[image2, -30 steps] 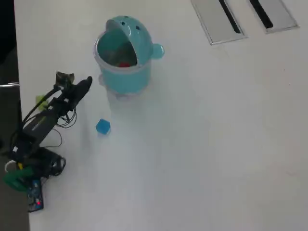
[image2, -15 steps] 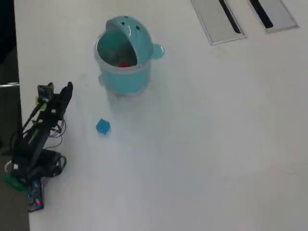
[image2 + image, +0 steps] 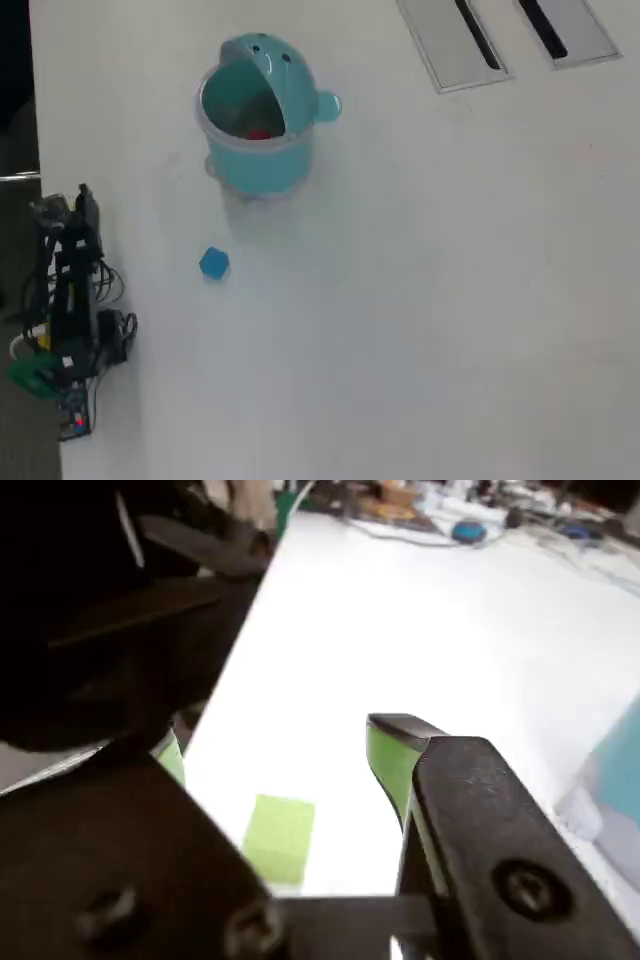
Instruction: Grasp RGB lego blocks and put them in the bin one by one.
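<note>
Green block point(image 3: 278, 838) sits between our spread end effector point(image 3: 285, 810) jaws, lower centre of wrist view, lined up for a grab. Blue block point(image 3: 213, 263) waits below the bin point(image 3: 256, 155); red one point(image 3: 258, 133) inside.

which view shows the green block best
The wrist view: the green block lies on the white table, large and unobstructed between the open jaws of the gripper. In the overhead view I cannot find it; the arm stands over that edge of the table, and only the blue block and the bin show clearly.
</note>
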You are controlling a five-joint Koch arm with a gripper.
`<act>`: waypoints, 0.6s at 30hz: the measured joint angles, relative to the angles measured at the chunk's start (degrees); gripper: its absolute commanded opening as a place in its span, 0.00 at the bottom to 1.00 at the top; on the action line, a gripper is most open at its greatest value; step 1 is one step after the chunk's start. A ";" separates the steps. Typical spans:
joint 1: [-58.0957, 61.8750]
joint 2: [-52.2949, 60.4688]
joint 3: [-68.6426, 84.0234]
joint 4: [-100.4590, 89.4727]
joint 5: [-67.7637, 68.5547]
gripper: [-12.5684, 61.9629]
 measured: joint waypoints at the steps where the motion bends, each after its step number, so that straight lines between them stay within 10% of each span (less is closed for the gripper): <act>1: -1.23 0.00 0.09 0.88 0.00 0.61; 18: 0.79 -11.25 1.85 0.88 -3.60 0.60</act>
